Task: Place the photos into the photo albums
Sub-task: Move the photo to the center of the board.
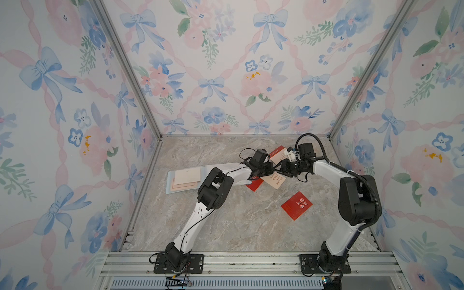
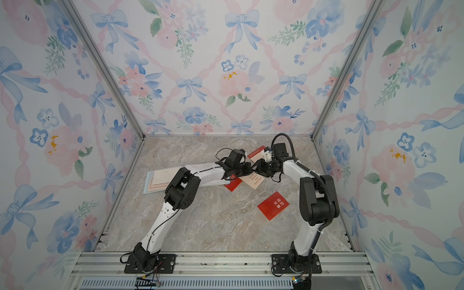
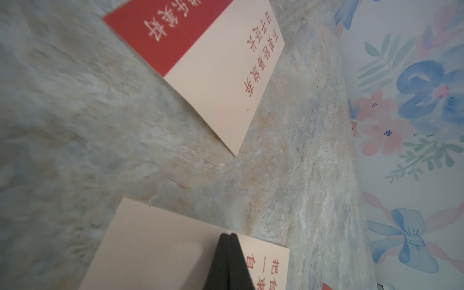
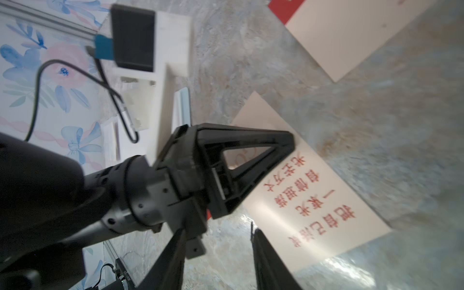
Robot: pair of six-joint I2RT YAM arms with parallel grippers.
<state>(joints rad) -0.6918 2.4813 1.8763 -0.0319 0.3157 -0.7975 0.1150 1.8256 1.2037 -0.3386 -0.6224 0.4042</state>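
Photos (image 1: 276,156) scattered (red one (image 1: 296,205) apart); closed left fingers (image 3: 222,259) at cream edge (image 3: 155,246).

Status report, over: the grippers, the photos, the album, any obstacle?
Left gripper shut, tip on cream photo. Right gripper open, beside that photo. Album apart, partly behind left arm. Red photo close by.

album (image 1: 184,193): left part of table (image 1: 226,226), open | album cards (image 1: 188,177): on its open page | back card (image 1: 277,153): behind centre, near rear wall | middle card (image 1: 275,181): centre, right of album | half-hidden card (image 1: 254,186): just left of middle card, partly under left arm (image 1: 233,173) | front card (image 1: 296,205): nearest, right, well apart
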